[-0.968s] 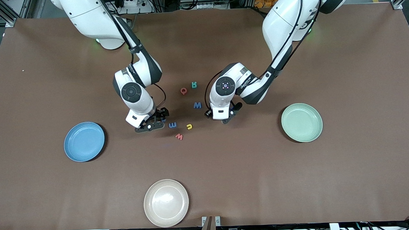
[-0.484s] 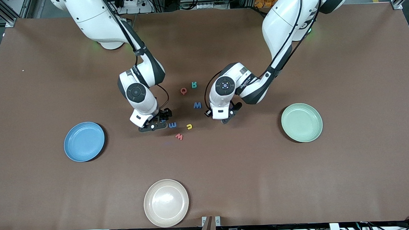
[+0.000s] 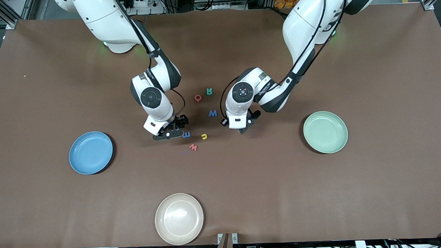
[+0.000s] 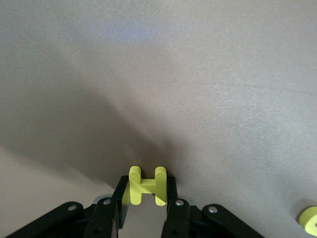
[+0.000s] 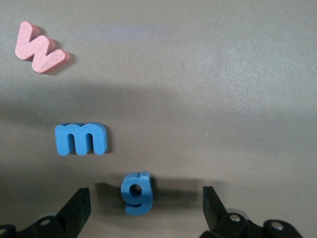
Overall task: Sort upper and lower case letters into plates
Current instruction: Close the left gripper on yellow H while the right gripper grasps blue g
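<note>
- Right pincer point(image 3: 171, 131): low over the counter point(image 3: 244, 182) at centre of the front frame, just beside the blue m point(image 3: 186, 134). Fingers spread wide and released; nothing gripped. In the right wrist frame a blue g point(image 5: 137, 192) lies flat on the counter between the two finger tips point(image 5: 75, 207), touching neither.
- Same wrist frame: blue m point(image 5: 80, 139) sits just beside the g; red w point(image 5: 39, 47) lies at upper left, well apart from both.
- Left pincer point(image 3: 247, 126): low over the counter, right of centre in the front frame. Clenched on a yellow H point(image 4: 147, 186), which stands upright between the fingers point(image 4: 171, 196) in the left wrist frame.
- A second yellow piece point(image 4: 309, 220) shows at the lower right edge of the left wrist frame, cut off; its letter cannot be told there.
- Loose letters on the counter, centre of the front frame: red Q point(image 3: 198, 98), teal R point(image 3: 209, 91), blue M point(image 3: 213, 113), yellow u point(image 3: 204, 136), red w point(image 3: 193, 147).
- Blue plate point(image 3: 91, 152): middle left of the front frame. No letters in it.
- Green plate point(image 3: 325, 132): middle right of the front frame. No letters in it.
- Beige plate point(image 3: 179, 218): bottom centre of the front frame, well apart from the letters.
</note>
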Available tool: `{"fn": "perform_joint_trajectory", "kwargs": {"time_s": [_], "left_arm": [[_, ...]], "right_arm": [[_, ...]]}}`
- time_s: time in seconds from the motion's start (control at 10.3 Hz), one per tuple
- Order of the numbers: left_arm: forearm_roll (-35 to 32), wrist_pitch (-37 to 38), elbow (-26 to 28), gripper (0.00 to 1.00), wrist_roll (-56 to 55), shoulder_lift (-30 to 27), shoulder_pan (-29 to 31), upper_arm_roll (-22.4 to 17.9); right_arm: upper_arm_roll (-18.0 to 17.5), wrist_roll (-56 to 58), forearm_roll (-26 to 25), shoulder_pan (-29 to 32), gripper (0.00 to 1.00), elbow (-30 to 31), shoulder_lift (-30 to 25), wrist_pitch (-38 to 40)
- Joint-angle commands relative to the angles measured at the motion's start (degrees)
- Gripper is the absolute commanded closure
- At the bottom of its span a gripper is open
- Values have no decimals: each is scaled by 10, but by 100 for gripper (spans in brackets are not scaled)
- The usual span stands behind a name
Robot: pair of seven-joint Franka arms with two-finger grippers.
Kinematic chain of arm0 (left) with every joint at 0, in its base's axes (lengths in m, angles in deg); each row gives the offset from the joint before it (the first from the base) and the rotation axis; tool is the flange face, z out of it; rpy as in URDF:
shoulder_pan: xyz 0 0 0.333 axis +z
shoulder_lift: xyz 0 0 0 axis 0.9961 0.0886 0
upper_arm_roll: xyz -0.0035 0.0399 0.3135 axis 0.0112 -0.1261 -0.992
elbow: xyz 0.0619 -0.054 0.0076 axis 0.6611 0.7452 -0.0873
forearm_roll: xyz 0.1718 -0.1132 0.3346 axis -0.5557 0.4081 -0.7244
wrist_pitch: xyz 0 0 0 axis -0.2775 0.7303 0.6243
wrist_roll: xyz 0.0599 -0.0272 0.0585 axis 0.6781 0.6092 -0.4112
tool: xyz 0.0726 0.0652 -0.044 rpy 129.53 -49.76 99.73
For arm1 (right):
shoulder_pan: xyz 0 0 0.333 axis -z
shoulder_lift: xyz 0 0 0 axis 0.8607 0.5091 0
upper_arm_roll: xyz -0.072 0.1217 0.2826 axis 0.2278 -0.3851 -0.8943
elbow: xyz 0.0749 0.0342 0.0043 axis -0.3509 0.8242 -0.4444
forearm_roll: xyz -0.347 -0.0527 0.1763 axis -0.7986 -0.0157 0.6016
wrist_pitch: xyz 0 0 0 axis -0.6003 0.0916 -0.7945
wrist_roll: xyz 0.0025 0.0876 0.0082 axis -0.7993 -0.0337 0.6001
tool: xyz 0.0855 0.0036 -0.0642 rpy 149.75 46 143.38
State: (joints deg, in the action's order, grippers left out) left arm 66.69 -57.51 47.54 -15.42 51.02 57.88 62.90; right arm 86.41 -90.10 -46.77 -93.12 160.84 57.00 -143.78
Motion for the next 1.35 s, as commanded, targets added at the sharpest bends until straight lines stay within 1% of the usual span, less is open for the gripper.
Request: {"fn": "perform_joint_trajectory", "kwargs": {"time_s": [0.0, 0.19, 0.48, 0.77, 0.87, 0.97, 1.26], "left_arm": [[-17, -3, -2, 100, -10, -13, -1, -4], [-52, 2, -6, 100, 3, -28, 4, -3], [-69, 12, -5, 100, 35, -57, 8, -3], [-70, 79, -5, 100, 120, -104, 36, -3], [-69, 105, -5, 100, 155, -120, 50, -2], [-69, 131, -5, 100, 184, -134, 63, -1], [-66, 192, -3, 100, 271, -168, 101, 2]], "right_arm": [[3, -6, 9, -6, 0, 1, -1, -5], [3, -6, 9, -9, 0, 2, 0, -2], [3, -6, 9, -9, 0, 2, 4, -4], [3, -5, 9, -9, 0, 2, 9, -5], [3, -6, 9, -9, 78, 2, 8, -5], [3, -6, 9, -9, 100, 2, 8, -5], [3, -6, 10, -8, 100, 2, 5, -5]]}}
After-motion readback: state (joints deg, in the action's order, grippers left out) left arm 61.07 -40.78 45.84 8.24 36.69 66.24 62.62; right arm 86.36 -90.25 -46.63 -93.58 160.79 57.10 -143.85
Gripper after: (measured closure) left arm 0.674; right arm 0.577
